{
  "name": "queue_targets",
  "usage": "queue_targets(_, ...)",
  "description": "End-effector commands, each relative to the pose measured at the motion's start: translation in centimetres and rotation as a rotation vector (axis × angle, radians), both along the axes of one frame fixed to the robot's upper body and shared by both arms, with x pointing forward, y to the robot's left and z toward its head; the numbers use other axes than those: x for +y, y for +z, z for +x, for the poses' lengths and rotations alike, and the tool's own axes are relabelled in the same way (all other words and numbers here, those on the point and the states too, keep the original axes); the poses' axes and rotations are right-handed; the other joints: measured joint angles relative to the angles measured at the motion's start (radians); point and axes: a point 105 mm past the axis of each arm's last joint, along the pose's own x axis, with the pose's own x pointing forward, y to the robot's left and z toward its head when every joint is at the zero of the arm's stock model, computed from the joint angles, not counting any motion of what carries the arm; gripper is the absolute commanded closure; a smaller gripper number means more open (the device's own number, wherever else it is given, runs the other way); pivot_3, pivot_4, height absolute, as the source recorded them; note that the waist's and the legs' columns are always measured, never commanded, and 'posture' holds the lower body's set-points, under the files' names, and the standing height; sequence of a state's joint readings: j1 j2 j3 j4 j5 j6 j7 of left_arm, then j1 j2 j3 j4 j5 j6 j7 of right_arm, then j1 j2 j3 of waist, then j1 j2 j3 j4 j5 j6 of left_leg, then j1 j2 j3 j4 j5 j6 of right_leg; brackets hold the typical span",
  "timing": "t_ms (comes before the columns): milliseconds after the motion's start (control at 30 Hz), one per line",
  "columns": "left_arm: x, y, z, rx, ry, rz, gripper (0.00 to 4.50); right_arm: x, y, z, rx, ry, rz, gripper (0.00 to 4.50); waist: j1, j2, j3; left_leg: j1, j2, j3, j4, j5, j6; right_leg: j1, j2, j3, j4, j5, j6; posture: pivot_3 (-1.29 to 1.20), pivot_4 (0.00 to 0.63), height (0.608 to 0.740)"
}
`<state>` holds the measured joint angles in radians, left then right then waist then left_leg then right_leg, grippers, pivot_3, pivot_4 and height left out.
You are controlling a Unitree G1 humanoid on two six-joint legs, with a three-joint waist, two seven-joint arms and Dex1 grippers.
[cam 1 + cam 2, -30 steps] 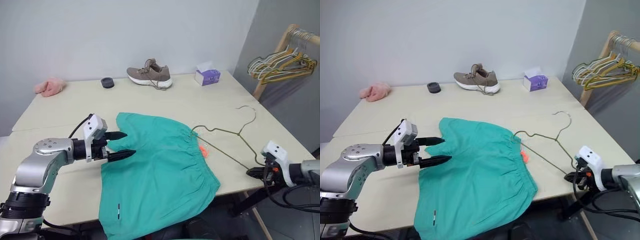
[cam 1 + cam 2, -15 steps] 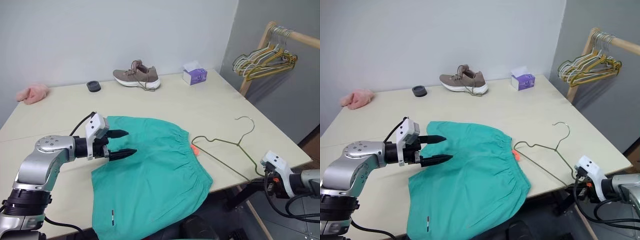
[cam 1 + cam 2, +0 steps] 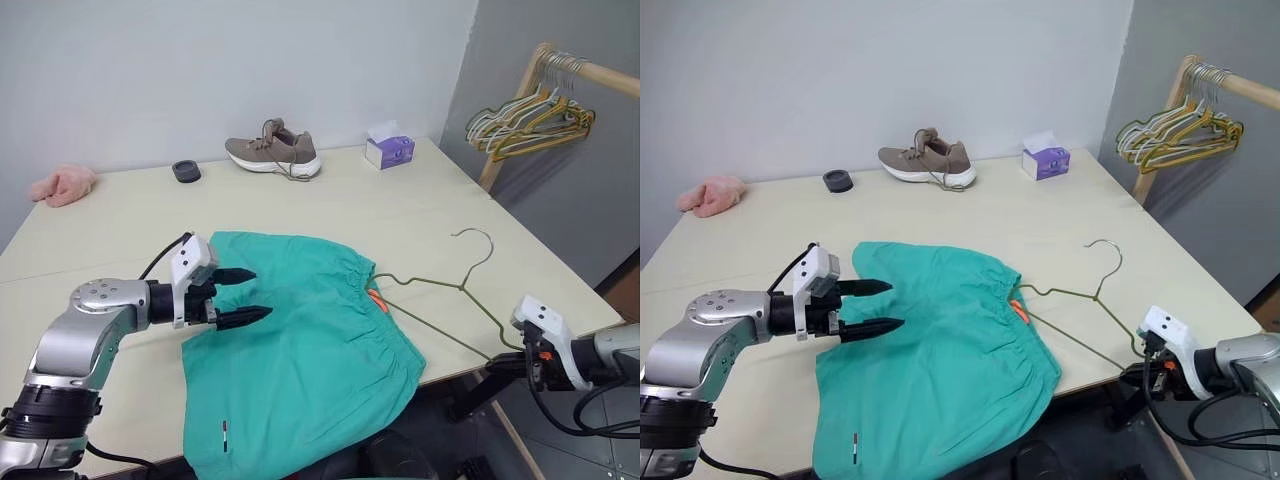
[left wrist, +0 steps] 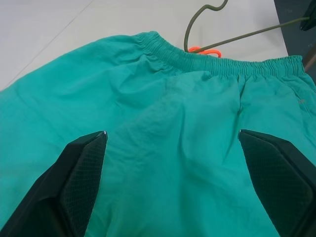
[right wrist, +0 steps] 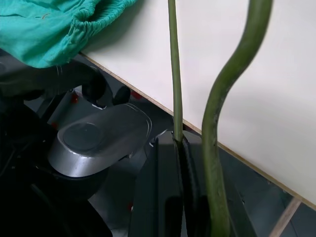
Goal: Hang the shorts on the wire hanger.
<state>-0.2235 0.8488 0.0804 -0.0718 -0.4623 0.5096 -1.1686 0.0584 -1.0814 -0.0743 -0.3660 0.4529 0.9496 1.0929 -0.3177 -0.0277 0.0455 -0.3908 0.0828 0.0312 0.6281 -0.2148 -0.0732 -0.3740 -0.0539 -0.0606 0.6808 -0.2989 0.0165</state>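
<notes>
- I see the shorts lying flat on the table, waistband toward my right; their lower part hangs past the near table edge and is cut off at the bottom of the head view.
- My left gripper hovers at the left edge of the shorts with its two black fingers spread wide; in the left wrist view nothing is between the fingers, and I cannot tell whether they touch the cloth.
- The wire hanger lies on the table beside the waistband, hook pointing away from me. One end reaches the waistband by the small orange tag; whether it goes inside the cloth I cannot make out.
- My right gripper sits at the table's near right edge, closed on the hanger's corner; the right wrist view shows the wire running into the shut fingers.
- Far side: a shoe, a tissue box, a small dark round thing, a pink cloth.
- A rack with bunched hangers is cut off at the right.
</notes>
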Motion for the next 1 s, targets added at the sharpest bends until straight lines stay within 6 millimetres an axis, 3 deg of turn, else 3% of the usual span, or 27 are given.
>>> queue_targets(33, -0.2, 1.0, -0.2, -0.049, -0.032, 0.023, 0.01, -0.3, 0.6, -0.1, -0.005, -0.010, 0.001, 4.50, 0.000, 0.000, 0.000, 0.000, 0.000, 0.000, 0.000, 0.000, 0.000, 0.000, 0.000, 0.000, 0.000, 0.000, 0.000, -0.34, 0.000, 0.740)
queue_targets(467, -0.7, 0.6, -0.4, -0.044, -0.055, 0.028, 0.01, 0.3, 0.1, -1.7, 0.126, -0.056, 0.072, 4.50, 0.002, -0.001, 0.000, 0.000, 0.000, 0.000, 0.000, 0.000, 0.000, 0.000, 0.000, 0.000, 0.000, 0.000, 0.000, -0.35, 0.000, 0.740)
queue_targets(700, -0.8, 0.6, -0.2, -0.056, -0.049, 0.025, 0.01, 1.8, 0.4, 0.6, 0.198, -0.081, 0.148, 4.50, -0.008, -0.002, 0.001, 0.001, 0.000, 0.000, 0.000, 0.000, 0.000, 0.000, 0.000, 0.000, 0.000, 0.000, 0.000, -0.33, 0.000, 0.740)
queue_targets(867, -0.5, 0.4, -0.5, -0.055, -0.027, 0.026, 0.01, 3.5, 1.8, 1.1, 0.149, 0.052, 0.145, 4.50, -0.004, -0.001, 0.002, 0.000, 0.000, 0.000, -0.002, 0.000, 0.000, -0.001, 0.000, 0.002, 0.000, -0.001, 0.000, -0.32, 0.000, 0.740)
queue_targets(1000, -0.3, 0.4, -0.5, -0.057, -0.013, 0.029, 0.01, 4.7, 1.7, 0.5, 0.103, 0.173, 0.087, 4.50, 0.006, -0.001, 0.002, -0.001, 0.000, 0.000, -0.003, 0.000, 0.000, -0.002, 0.000, 0.001, 0.000, -0.001, 0.000, -0.31, 0.000, 0.740)
